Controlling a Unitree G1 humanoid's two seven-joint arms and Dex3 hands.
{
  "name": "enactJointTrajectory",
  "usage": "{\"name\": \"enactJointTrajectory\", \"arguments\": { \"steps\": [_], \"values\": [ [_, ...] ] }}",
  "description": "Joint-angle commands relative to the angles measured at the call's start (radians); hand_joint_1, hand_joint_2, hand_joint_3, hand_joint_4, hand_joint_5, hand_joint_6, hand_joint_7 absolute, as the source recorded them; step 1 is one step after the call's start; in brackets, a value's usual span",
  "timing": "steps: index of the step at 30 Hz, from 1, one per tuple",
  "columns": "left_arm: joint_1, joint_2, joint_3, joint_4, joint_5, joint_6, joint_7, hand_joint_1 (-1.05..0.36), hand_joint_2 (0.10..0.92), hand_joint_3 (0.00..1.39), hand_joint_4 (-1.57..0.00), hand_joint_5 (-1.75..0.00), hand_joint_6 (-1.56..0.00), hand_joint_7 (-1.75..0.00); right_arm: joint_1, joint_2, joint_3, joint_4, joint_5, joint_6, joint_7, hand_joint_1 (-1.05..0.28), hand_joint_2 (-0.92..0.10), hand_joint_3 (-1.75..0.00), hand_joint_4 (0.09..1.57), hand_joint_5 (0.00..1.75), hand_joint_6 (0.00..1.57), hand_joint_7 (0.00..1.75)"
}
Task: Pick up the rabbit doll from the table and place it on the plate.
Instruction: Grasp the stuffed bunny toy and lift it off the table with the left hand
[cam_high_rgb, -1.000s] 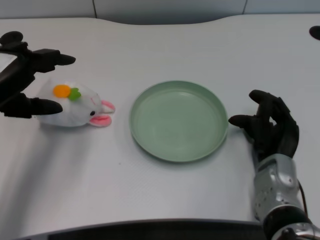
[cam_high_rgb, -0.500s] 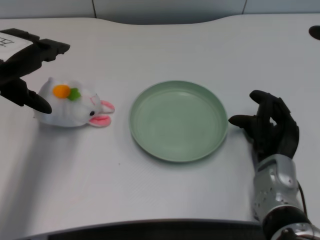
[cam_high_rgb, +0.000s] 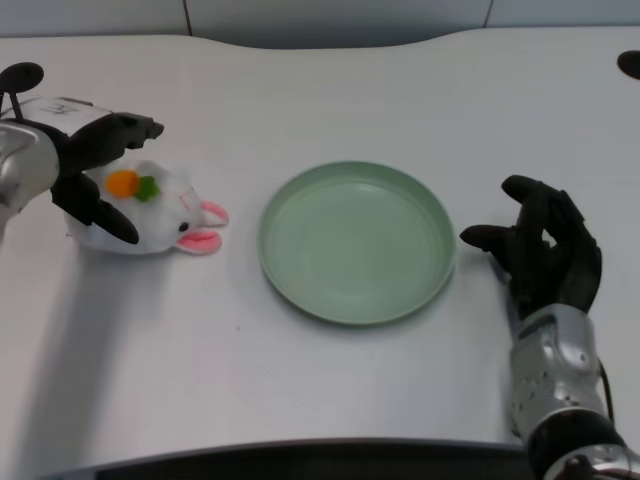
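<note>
The left hand (cam_high_rgb: 85, 165) has closed in around the rabbit doll (cam_high_rgb: 150, 212), fingers spread, not yet gripping; the plate (cam_high_rgb: 357, 241) waits.

White rabbit doll (cam_high_rgb: 150, 215) – on side, left of empty green plate (cam_high_rgb: 357, 241), apart.

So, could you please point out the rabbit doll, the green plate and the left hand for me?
rabbit doll (cam_high_rgb: 165, 215): head view, on its white body.
green plate (cam_high_rgb: 300, 190): head view, on its upper-left rim.
left hand (cam_high_rgb: 88, 165): head view, on the middle of the hand, over the doll's rear.
</note>
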Motion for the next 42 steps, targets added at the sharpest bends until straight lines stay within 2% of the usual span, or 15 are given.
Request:
{"name": "enactJointTrajectory", "arguments": {
  "steps": [1,6,8,12,16,19,23,27,30,33,34,36,37,39,42],
  "values": [
    [-0.057,-0.044,-0.059,0.106,0.035,-0.005,0.044,-1.04,0.876,0.0,-0.05,-0.03,-0.08,-0.02,0.008,0.0,-0.001,-0.007,0.001,0.009,0.003,-0.41,-0.92,-0.5,0.79,1.43,0.61,1.22],
    [-0.098,-0.084,-0.149,0.231,0.096,-0.015,0.125,-1.05,0.89,0.01,-0.09,-0.06,-0.1,-0.03,0.008,-0.003,-0.008,-0.001,0.009,0.013,0.012,-0.42,-0.92,-0.48,0.82,1.41,0.64,1.22],
    [-0.107,-0.09,-0.186,0.266,0.122,-0.02,0.161,-1.05,0.887,0.0,-0.09,-0.06,-0.1,-0.03,0.009,-0.003,-0.014,0.008,0.014,0.004,0.024,-0.42,-0.92,-0.47,0.83,1.4,0.65,1.2],
    [-0.113,-0.105,-0.252,0.322,0.167,-0.021,0.218,-1.02,0.857,0.0,-0.12,-0.08,-0.14,-0.04,0.005,-0.003,-0.021,0.019,0.013,-0.001,0.012,-0.41,-0.92,-0.44,0.84,1.38,0.68,1.17],
    [-0.112,-0.112,-0.293,0.352,0.189,-0.024,0.276,-1.0,0.846,0.0,-0.13,-0.09,-0.15,-0.04,0.001,-0.012,-0.023,0.034,0.016,-0.01,0.041,-0.41,-0.92,-0.47,0.85,1.38,0.69,1.15],
    [-0.113,-0.116,-0.322,0.367,0.206,-0.019,0.316,-0.97,0.842,0.0,-0.13,-0.09,-0.16,-0.03,-0.004,-0.014,-0.029,0.042,0.02,-0.003,0.042,-0.4,-0.92,-0.47,0.85,1.37,0.7,1.15],
    [-0.113,-0.118,-0.35,0.381,0.224,-0.018,0.378,-0.93,0.84,0.0,-0.14,-0.1,-0.18,-0.03,-0.008,-0.015,-0.034,0.055,0.019,-0.014,0.045,-0.41,-0.92,-0.46,0.85,1.36,0.7,1.15],
    [-0.109,-0.118,-0.358,0.391,0.22,-0.03,0.438,-0.85,0.832,0.0,-0.24,-0.15,-0.26,-0.05,-0.01,-0.014,-0.04,0.065,0.02,-0.022,0.056,-0.41,-0.92,-0.45,0.88,1.35,0.71,1.13],
    [-0.096,-0.118,-0.345,0.395,0.202,-0.051,0.503,-0.75,0.796,0.0,-0.39,-0.24,-0.39,-0.08,-0.011,-0.014,-0.039,0.068,0.015,-0.026,0.052,-0.41,-0.92,-0.45,0.88,1.34,0.72,1.11],
    [-0.086,-0.117,-0.356,0.396,0.214,-0.057,0.584,-0.66,0.795,0.0,-0.5,-0.38,-0.58,-0.1,-0.01,-0.012,-0.035,0.058,0.013,-0.026,0.05,-0.41,-0.92,-0.45,0.89,1.34,0.73,1.11],
    [-0.082,-0.116,-0.359,0.397,0.218,-0.06,0.61,-0.58,0.787,0.0,-0.49,-0.74,-0.69,-0.25,-0.01,-0.011,-0.035,0.056,0.013,-0.026,0.052,-0.41,-0.92,-0.46,0.88,1.34,0.71,1.12],
    [-0.075,-0.116,-0.36,0.403,0.216,-0.068,0.656,-0.48,0.796,0.0,-0.47,-1.12,-0.62,-0.72,-0.011,-0.016,-0.035,0.066,0.011,-0.027,0.052,-0.4,-0.92,-0.47,0.86,1.34,0.69,1.12],
    [-0.071,-0.116,-0.361,0.406,0.216,-0.072,0.681,-0.44,0.805,0.0,-0.5,-1.2,-0.59,-0.84,-0.009,-0.019,-0.034,0.07,0.009,-0.032,0.057,-0.4,-0.92,-0.47,0.86,1.34,0.69,1.12],
    [-0.064,-0.117,-0.364,0.411,0.218,-0.08,0.735,-0.36,0.822,0.01,-0.57,-1.28,-0.58,-0.93,-0.009,-0.021,-0.032,0.073,0.006,-0.033,0.058,-0.4,-0.92,-0.47,0.86,1.35,0.7,1.13],
    [-0.055,-0.12,-0.371,0.42,0.225,-0.076,0.804,-0.3,0.763,0.0,-0.66,-1.58,-0.65,-1.04,-0.011,-0.019,-0.034,0.069,0.01,-0.026,0.054,-0.41,-0.92,-0.46,0.87,1.34,0.71,1.13]
  ]
}}
